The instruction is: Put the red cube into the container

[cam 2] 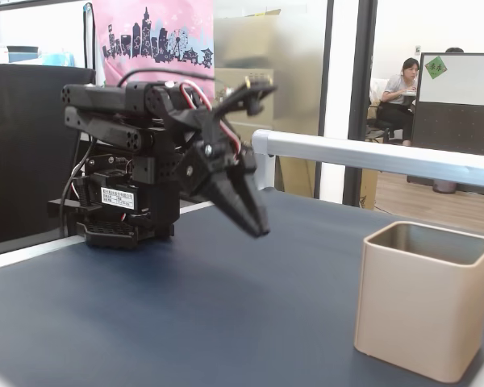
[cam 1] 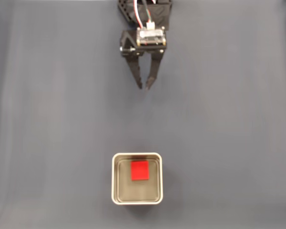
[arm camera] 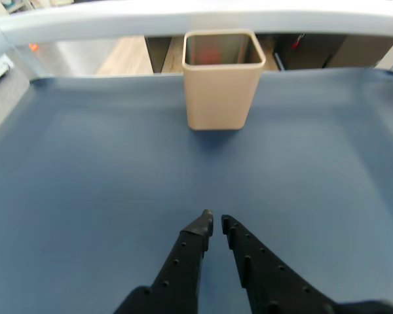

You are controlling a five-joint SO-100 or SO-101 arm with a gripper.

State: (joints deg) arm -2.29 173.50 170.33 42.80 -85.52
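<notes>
Hanging above the dark blue counter (cam 1: 47,119), the black two-finger end effector (cam 1: 144,88) is seen with its fingertips nearly together, only a thin slit left between them, and nothing is gripped. In the wrist view the end effector (arm camera: 214,222) is pointed toward the square, round-cornered, beige-walled tin container (arm camera: 221,88), which stands well apart from it at the far side of the counter. From above, the small bright red cube (cam 1: 139,170) is seen lying flat on the dull grey floor inside the container (cam 1: 115,191), nearer the wall that faces the arm. In the side fixed view the end effector (cam 2: 258,230) is tilted downward, and the container (cam 2: 419,318) stands upright to its right.
</notes>
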